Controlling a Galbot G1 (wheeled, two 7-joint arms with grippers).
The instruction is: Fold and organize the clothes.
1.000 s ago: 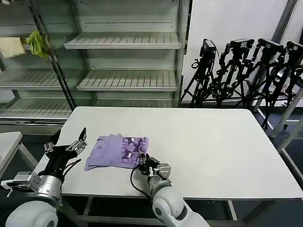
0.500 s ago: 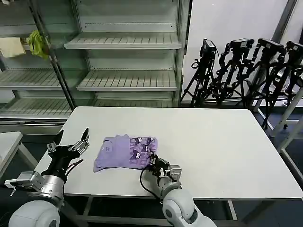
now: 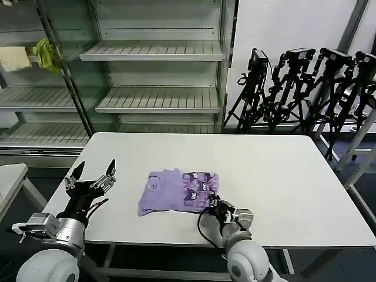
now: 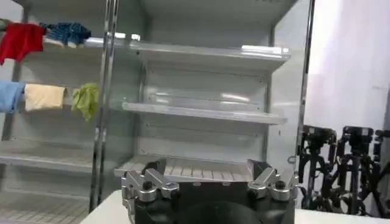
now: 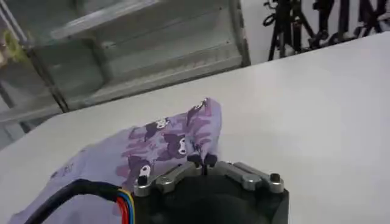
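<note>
**Ana:** Head view first. We see the soft light-purple T-shirt with the dark cartoon print (image 3: 179, 191) lying folded on the big white table (image 3: 282, 176), near the front edge. Our right gripper (image 3: 215, 204) is at the shirt's front right corner, with its fingers pinched shut on the cloth.

**Ben:** In the right wrist view the pinch shows too: the fingertips (image 5: 203, 161) meet on the printed corner of the shirt (image 5: 152, 146).

**Ana:** Our left gripper (image 3: 93, 178) hovers over the table's left edge, well apart from the shirt, with its fingers spread wide. In the left wrist view we see its two finger bases (image 4: 148, 184) far apart.

**Ben:** How much room do we have?

**Ana:** Lots. The table is bare to the right and behind the shirt. The grey metal shelves (image 3: 153, 76) stand past the far edge, and black tripods (image 3: 305, 88) stand at the back right.

**Ben:** What can't we see well?

**Ana:** The right gripper covers the shirt's very corner, and the table's front edge is partly hidden by our arms.
</note>
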